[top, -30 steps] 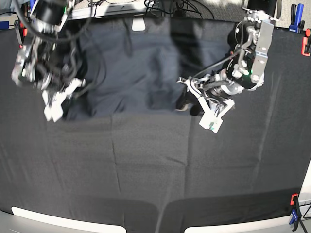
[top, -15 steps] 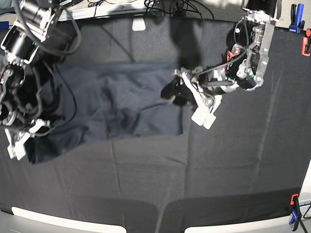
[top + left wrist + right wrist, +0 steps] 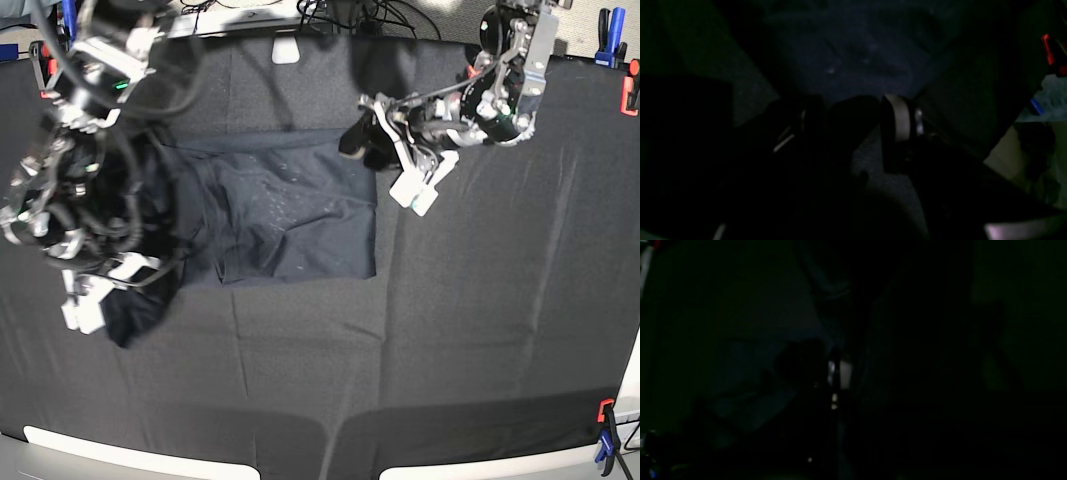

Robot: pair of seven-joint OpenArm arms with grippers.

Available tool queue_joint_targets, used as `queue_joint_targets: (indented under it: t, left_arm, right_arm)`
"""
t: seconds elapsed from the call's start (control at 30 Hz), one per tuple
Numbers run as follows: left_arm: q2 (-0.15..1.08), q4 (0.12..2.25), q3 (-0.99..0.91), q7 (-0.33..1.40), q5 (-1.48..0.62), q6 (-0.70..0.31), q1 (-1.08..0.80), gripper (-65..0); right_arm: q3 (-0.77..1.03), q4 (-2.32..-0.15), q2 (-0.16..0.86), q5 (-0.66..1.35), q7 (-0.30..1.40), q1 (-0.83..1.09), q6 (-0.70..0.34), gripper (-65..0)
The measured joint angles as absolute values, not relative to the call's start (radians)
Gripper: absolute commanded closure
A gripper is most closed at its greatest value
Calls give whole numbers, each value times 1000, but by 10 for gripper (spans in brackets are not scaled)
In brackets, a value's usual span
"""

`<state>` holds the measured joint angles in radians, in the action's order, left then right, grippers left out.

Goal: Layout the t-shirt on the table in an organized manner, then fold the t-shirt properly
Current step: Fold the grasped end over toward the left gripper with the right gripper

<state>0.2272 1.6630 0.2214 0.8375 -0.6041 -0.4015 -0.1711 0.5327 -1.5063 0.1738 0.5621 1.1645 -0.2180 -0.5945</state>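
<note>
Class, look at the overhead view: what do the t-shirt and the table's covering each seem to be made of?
T-shirt: thin, smooth fabric, probably a soft knit; it is dark navy, drapes in soft wrinkles and shows pale specks.
Table covering: matte black cloth, seemingly coarser and heavier; it lies flat with long straight creases and no sheen.

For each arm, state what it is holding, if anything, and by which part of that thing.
The right gripper is shut on the t-shirt, pinching its lower left edge as the base view shows it. The left gripper is open and holds nothing.
</note>
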Motion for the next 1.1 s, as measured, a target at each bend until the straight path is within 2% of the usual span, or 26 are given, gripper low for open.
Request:
queue_joint_targets:
  t: [0.23, 0.47, 0.77, 1.1]
  left_arm:
    - [227, 1663, 221, 834, -583, -402, -171, -260]
    - [227, 1663, 221, 835, -582, -402, -171, -260]
    - [228, 1663, 221, 878, -583, -402, -171, -260]
    - [233, 1664, 221, 944, -586, -402, -171, -261]
  right_arm:
    - [513, -1602, 65, 602, 1166, -146, -587, 0]
    - [385, -1613, -16, 593, 1164, -147, -586, 0]
    - [269, -1613, -154, 403, 1108, -147, -579, 0]
    - [244, -1613, -152, 392, 1094, -147, -570, 0]
